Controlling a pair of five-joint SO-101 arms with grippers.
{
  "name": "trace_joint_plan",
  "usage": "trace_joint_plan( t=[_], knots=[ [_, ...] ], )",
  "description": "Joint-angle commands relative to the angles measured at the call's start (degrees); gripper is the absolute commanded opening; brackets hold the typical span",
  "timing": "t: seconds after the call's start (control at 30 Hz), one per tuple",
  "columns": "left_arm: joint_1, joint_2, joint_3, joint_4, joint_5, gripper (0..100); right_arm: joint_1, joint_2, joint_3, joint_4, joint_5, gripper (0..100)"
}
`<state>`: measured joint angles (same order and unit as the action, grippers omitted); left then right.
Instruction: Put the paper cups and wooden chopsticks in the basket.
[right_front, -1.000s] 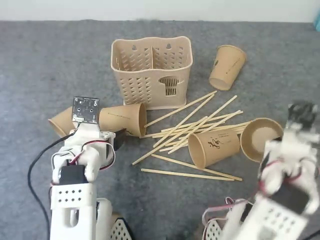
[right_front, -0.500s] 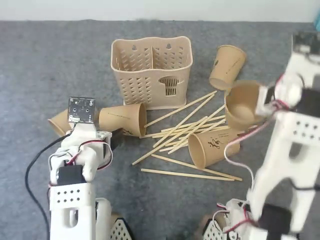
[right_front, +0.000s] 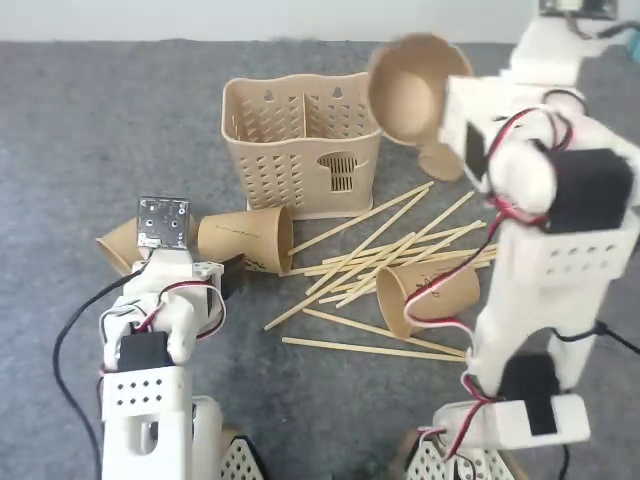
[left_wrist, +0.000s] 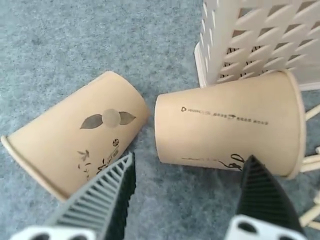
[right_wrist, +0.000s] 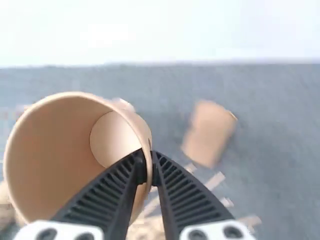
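**Item:** tan paper cup (right_front: 408, 85), thin-walled, plain inside. We enter it as held high above the grey carpeted bench (right_front: 100, 120), by the far right corner of the beige perforated plastic basket (right_front: 270, 170). Its mouth is tipped sideways, not upright.

**Holder:** right tool (right_wrist: 148, 161), pinched narrow on one spot of the rim, one finger inside and one outside.

**Risks, as we judge them:**
- The soft rim may buckle or slip from so small a grip.
- The tilted cup may catch the basket's rim or divider and tip the light basket.

**Also entered:**
- Left tool (left_wrist: 190, 164), spread wide and holding nothing, above a leaf-printed paper cup (left_wrist: 75, 145) and a second fallen paper cup (left_wrist: 225, 130) just beside the basket's near left wall.
- Pale wooden chopsticks (right_front: 380, 245), scattered on the bench near and right of the basket.
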<state>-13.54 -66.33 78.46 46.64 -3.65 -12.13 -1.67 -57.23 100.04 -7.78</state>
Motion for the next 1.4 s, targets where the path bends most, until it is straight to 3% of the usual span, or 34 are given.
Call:
trace_joint_plan(
  t=[0.0, 0.3, 0.9, 1.17, 1.37],
  knots=[
    [-0.3, -1.2, -0.2, -1.6, 0.4, 32, -5.1, 2.5, -5.2, -4.4, -1.2, 0.8],
    [-0.3, -1.2, -0.2, -1.8, 0.4, 32, -6.5, 14.3, -5.3, -10.5, -1.2, 0.8],
    [0.0, -1.2, -0.2, -1.8, 0.3, 32, -5.0, 25.3, -5.1, -7.6, -1.0, 1.3],
    [-0.1, -1.2, -0.2, -1.8, 0.3, 32, -4.8, 20.7, -5.5, -5.6, -1.3, 28.8],
    [-0.3, -1.2, -0.2, -1.8, 0.3, 32, -4.5, 10.2, -5.2, 2.5, -1.0, 26.6]
  ],
)
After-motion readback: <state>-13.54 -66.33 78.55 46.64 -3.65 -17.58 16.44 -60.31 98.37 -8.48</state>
